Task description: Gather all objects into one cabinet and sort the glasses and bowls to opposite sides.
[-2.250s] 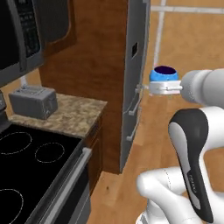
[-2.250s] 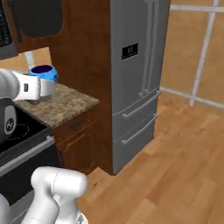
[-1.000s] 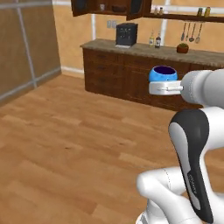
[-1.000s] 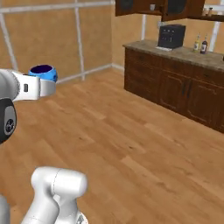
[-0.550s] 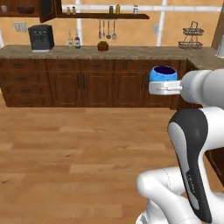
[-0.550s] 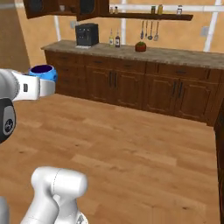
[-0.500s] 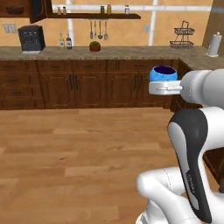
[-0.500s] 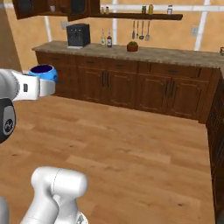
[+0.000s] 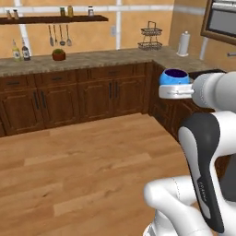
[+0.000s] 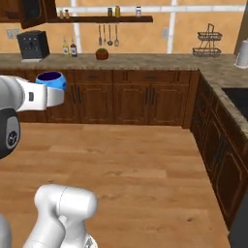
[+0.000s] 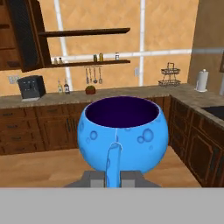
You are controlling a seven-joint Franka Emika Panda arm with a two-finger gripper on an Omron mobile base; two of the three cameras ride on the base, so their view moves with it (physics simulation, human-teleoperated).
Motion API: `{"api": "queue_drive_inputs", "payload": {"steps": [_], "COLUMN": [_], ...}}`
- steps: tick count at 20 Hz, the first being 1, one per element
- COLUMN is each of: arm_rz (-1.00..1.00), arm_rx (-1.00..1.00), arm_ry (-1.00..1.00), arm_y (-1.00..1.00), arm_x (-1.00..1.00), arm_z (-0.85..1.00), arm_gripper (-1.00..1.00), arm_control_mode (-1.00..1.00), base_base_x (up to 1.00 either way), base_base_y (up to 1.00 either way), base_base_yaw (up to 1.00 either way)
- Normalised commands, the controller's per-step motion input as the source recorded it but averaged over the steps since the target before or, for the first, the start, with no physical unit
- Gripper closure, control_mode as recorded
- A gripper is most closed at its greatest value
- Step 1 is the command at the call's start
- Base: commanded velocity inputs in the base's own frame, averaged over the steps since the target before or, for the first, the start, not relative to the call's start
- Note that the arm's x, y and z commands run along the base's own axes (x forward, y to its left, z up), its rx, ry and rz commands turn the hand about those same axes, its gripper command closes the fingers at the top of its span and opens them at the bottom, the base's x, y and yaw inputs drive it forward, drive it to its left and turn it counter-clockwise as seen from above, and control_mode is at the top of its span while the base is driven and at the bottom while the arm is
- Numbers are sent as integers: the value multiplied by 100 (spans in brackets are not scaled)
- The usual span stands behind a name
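Wood-plank floor (image 9: 83, 166); dark base cabinets (image 10: 140, 104); tan wall (image 9: 129, 27)

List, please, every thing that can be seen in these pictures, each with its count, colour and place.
blue mug: one, bright blue with dark inside, upright in the gripper, handle toward the hand camera
coffee machine: one, black, on the counter at far left
bottles: two, one light and one dark, on the counter right of the coffee machine
small pot: one, red with green top, on the counter
hanging utensils: four, grey, on the wall below the shelves
wall shelves: two, dark brown, with small jars on the lower one
wire basket: one, dark, near the counter corner
paper towel roll: one, white, on the right counter
low cabinets: dark brown, along the walls
gripper: one, grey fingers at the mug's handle
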Motion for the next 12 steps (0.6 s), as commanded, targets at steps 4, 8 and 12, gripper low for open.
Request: {"api": "queue_drive_inputs", "payload": {"steps": [4, 8, 12], "arm_rz": [0, 0, 0], "arm_rx": [0, 0, 0], "arm_ry": [0, 0, 0], "arm_y": [0, 0, 0], "arm_x": [0, 0, 0], "arm_z": [0, 0, 0], "arm_gripper": [100, 100, 100], "arm_control_mode": [100, 100, 100], "base_base_x": [55, 47, 19], "base_base_y": [100, 100, 100], "base_base_yaw": [-12, -1, 0]}}
